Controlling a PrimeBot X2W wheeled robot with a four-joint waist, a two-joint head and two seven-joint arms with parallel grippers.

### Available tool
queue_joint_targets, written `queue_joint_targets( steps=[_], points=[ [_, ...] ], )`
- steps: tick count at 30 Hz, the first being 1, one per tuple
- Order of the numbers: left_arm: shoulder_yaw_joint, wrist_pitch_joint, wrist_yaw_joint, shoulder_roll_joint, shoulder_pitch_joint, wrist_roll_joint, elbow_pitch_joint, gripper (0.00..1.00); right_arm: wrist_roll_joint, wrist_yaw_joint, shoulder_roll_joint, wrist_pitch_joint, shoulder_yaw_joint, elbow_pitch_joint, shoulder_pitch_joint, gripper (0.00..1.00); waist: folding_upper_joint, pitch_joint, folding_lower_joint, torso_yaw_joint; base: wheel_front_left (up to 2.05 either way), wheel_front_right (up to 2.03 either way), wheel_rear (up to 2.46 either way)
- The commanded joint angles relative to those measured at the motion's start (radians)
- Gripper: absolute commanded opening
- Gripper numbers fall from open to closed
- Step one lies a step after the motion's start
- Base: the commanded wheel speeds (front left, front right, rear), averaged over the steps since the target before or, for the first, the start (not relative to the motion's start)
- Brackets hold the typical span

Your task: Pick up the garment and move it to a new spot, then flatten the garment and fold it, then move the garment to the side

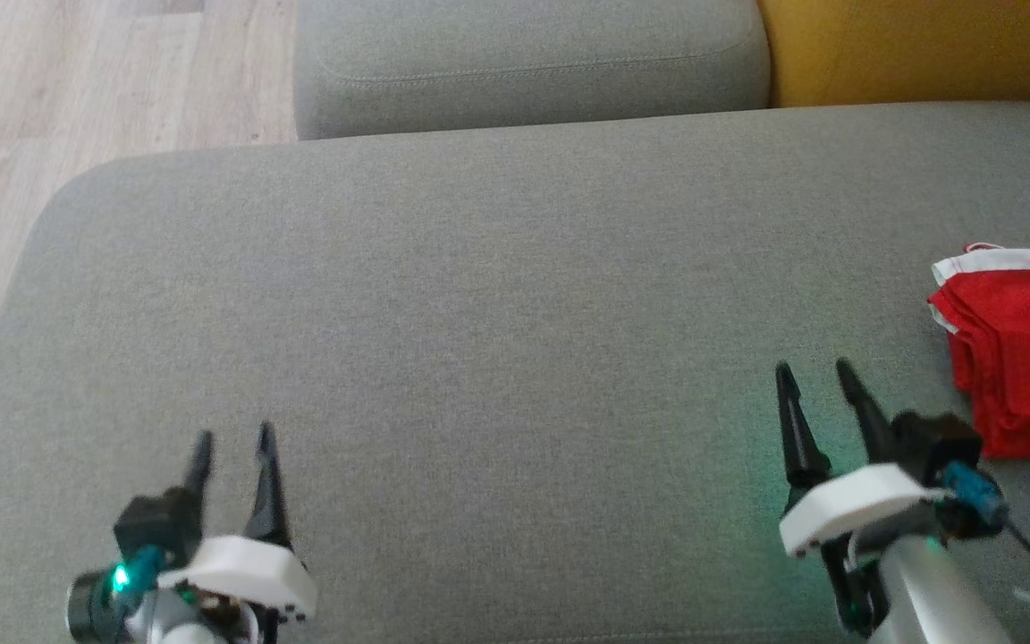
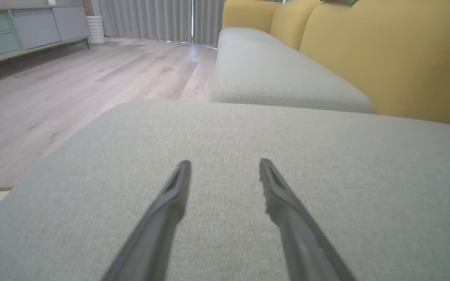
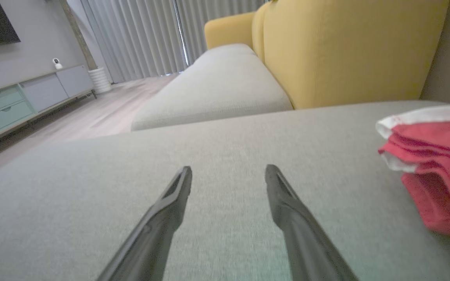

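The garment [image 1: 1020, 353] is red with white trim and lies folded in a stack at the right edge of the grey cushion [image 1: 479, 295]; the right wrist view has the garment [image 3: 440, 156] at its right side. My right gripper [image 1: 814, 371] is open and empty, hovering just left of the garment and apart from it; its fingers [image 3: 170, 199] point across bare cushion. My left gripper [image 1: 233, 436] is open and empty near the cushion's front left, far from the garment, with only grey fabric between its fingers [image 2: 174, 191].
A second grey seat cushion [image 1: 528, 63] lies beyond the big one, with yellow sofa backs [image 1: 917, 45] at the far right. Wooden floor [image 1: 77, 107] runs along the left. A low cabinet [image 3: 25, 97] and curtains [image 3: 143, 35] stand across the room.
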Motion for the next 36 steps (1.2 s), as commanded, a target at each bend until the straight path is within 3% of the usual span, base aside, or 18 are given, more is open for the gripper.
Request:
queue_joint_targets(
  steps=[1, 5, 36],
  points=[
    [0.0, 0.0, -0.001, -0.001, 0.0, -0.001, 0.007, 0.0, 0.001, 0.0, 0.0, 0.001, -0.001, 0.007, 0.001, 0.0, 0.0, 0.0, 0.0, 0.0, 0.0, 0.0, 0.0],
    [0.003, 0.006, -0.004, -0.006, 0.019, -0.014, 0.059, 0.0, 0.013, 0.0, 0.003, 0.01, -0.004, 0.049, 0.03, 0.0, 0.0, 0.0, 0.0, 0.0, 0.0, 0.0, 0.0],
    [0.05, 0.095, -0.054, -0.003, -0.013, -0.375, 0.029, 0.0, 0.369, 0.001, 0.003, 0.097, -0.048, -0.044, 0.047, 0.0, 0.0, 0.001, 0.0, 0.008, 0.0, 0.0, 0.0]
  ],
)
